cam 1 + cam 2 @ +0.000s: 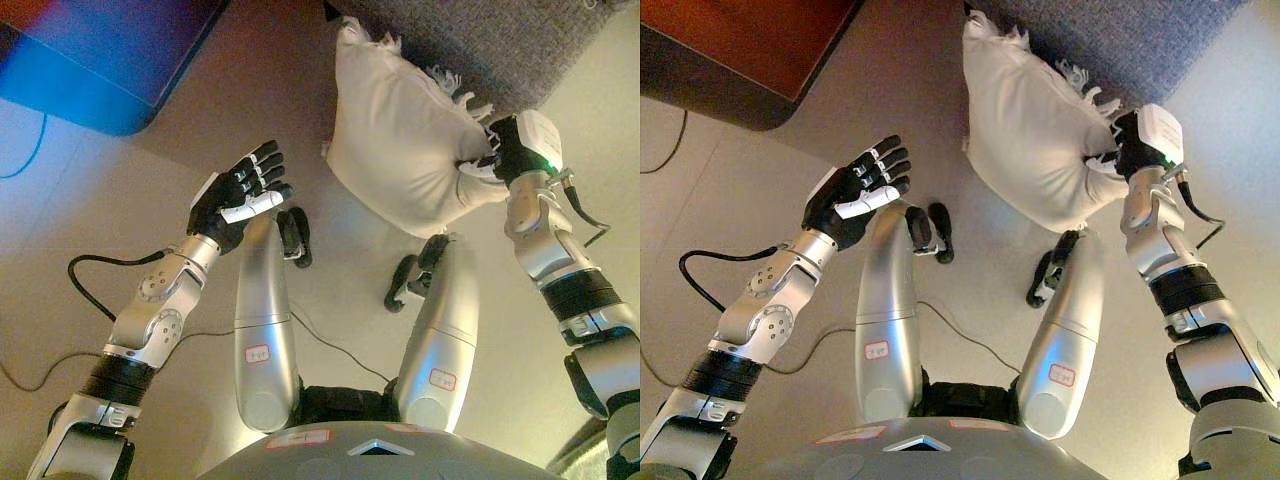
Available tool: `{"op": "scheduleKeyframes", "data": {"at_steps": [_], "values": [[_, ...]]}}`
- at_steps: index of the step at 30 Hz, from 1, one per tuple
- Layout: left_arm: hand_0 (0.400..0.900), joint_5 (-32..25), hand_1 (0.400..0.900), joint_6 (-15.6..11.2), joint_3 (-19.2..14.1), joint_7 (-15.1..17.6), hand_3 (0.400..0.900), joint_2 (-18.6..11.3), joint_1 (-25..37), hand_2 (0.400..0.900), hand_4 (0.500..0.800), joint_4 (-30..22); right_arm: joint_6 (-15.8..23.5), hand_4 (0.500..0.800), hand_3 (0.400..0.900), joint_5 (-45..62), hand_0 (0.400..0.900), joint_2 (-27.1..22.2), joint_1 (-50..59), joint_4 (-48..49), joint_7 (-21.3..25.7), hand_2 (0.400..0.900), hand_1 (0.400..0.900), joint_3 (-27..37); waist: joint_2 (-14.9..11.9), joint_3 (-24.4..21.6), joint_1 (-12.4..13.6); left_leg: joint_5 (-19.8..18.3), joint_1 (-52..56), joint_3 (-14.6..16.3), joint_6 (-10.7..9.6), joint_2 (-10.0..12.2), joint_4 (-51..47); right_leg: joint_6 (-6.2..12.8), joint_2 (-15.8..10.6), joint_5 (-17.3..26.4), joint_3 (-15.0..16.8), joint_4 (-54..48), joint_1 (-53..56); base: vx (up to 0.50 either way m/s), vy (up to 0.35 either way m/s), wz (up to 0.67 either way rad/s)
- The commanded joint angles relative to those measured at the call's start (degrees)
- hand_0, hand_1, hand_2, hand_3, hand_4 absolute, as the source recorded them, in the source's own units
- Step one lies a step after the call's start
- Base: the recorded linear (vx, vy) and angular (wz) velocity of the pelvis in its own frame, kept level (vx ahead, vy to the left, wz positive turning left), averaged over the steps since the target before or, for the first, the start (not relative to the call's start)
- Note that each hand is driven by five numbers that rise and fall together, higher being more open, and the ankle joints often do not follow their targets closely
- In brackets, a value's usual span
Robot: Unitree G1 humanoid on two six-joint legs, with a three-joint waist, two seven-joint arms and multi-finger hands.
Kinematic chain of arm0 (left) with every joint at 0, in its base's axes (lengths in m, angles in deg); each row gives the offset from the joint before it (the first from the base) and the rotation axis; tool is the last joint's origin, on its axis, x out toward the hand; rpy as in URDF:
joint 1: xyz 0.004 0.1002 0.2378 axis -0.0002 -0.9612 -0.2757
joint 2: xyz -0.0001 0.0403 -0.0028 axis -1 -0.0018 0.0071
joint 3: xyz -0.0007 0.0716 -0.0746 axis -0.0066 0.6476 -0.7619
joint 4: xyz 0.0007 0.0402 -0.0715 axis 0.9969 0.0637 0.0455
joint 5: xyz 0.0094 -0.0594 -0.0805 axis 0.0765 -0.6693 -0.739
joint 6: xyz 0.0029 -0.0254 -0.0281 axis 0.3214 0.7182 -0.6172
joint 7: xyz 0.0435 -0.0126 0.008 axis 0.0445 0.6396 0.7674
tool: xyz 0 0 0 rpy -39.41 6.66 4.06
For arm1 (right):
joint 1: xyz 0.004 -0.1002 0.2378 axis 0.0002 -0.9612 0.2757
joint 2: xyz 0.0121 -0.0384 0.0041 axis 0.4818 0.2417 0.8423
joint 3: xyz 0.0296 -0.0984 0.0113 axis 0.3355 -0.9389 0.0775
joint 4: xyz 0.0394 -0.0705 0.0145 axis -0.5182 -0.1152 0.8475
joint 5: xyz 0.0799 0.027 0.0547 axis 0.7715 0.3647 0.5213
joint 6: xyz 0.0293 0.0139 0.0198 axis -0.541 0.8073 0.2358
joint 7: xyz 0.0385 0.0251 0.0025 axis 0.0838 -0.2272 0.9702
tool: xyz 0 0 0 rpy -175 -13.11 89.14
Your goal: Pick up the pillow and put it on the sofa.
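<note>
A cream white pillow with fringed edges hangs in the air in front of me, its top edge against the grey sofa at the upper right. My right hand is shut on the pillow's right edge, its fingers pinching the cloth. My left hand is open and empty, palm up with straight fingers, about a hand's width to the left of the pillow. The pillow and both hands show in the right eye view as well.
A dark wooden piece of furniture stands at the upper left. The floor is pale beige below the pillow and hands.
</note>
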Motion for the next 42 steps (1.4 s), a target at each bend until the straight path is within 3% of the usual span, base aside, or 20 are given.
{"op": "scheduleKeyframes", "data": {"at_steps": [1,8,13,16,22,27,34,42], "values": [[0.9,-2.57,0.9,-4.86,-3.81,2.93,0.9,2.52,2.61,0.9,0.8,-4.87,6.51,0.5,0.4,-8.08,0.4,-3.32,4.94,9.67,9.5,0.4,0.4,8.05,0.71,-1.76,-0.45,-6.13,13.74,-1.06,-1.89,-0.03,-6.46,-0.22,1.9,12.08,-1.61,-14.83,6.62,-0.02,0.067,-0.08],[0.9,-1.74,0.9,-2.68,-4.6,2.5,0.9,2.63,-1.16,0.9,0.8,-4.41,10.0,0.5,0.4,-9.96,0.4,-5.15,-2.66,18.35,10.07,0.4,0.4,11.78,-1.56,-5.63,-0.1,-1.1,26.85,-0.11,-2.01,-1.16,-24.59,-0.04,2.05,16.65,-4.61,-31.34,19.93,0.05,0.032,-0.03],[0.9,-1.76,0.9,1.53,-3.82,2.56,0.9,3.41,-1.76,0.9,0.8,-2.5,12.58,0.5,0.4,-10.79,0.4,-6.34,-5.43,22.21,10.33,0.4,0.4,13.78,-3.92,-8.04,0.23,3.86,34.47,0.66,-1.82,-1.63,-35.52,-0.24,2.5,20.73,-7.79,-43.01,28.51,-0.01,0.02,-0.06],[0.9,-1.41,0.9,4.23,-3.28,2.04,0.9,4.09,-2.77,0.9,0.8,-0.64,12.92,0.5,0.4,-10.24,0.4,-6.93,-8.39,25.74,9.75,0.4,0.4,15.68,-4.92,-9.58,-0.12,5.74,39.5,1.34,-2.32,-1.82,-41.64,0.54,3.33,23.14,-8.73,-50.36,33.78,0.03,0.018,-0.05],[0.9,-0.12,0.9,5.95,-2.99,2.08,0.9,6.21,-5.99,0.9,0.8,1.83,17.02,0.5,0.4,-8.99,0.4,-8.74,-15.37,31.21,7.52,0.4,0.4,19.3,-6.08,-14.85,-1.16,10.06,52.04,3.35,-3.42,-3.05,-55.5,2.52,6.81,28.34,-9.9,-68.14,46.88,0.09,0.054,-0.08],[0.9,0.26,0.9,9.18,-3.61,0.72,0.9,7.81,-9.42,0.9,0.8,3.74,19.73,0.5,0.4,-6.2,0.4,-11.51,-18.56,35.6,3.97,0.4,0.4,23.18,-6.77,-19.84,-1.37,10.96,60.29,5.22,-3.48,-4.13,-62.88,3.62,7.63,31.3,-10.47,-77.28,55.1,0.18,0.088,-0.05],[0.9,-0.07,0.9,10.51,-1.83,-0.39,0.9,7.92,-11.76,0.9,0.8,5.56,19.57,0.5,0.4,0.34,0.4,-20.49,-7.15,32.89,-0.92,0.4,0.4,21.32,-8.09,-25.06,0.22,11.14,67.42,7.08,-3.67,-4.96,-69.7,5.12,7.64,34.02,-12.41,-84.18,61.18,0.13,0.081,-0.02],[0.9,-1.27,0.9,12.56,-1.37,-0.67,0.9,5.59,-14.03,0.9,0.8,1.93,19.1,0.5,0.4,2.85,0.4,-28.17,8.52,19.97,-6.33,0.4,0.4,8.66,-10.07,-27.36,3.74,12.33,69.78,6.1,-3.59,-5.78,-73.99,5.88,7.54,34.85,-16.08,-86.2,64.01,0.06,0.043,0.17]]}}
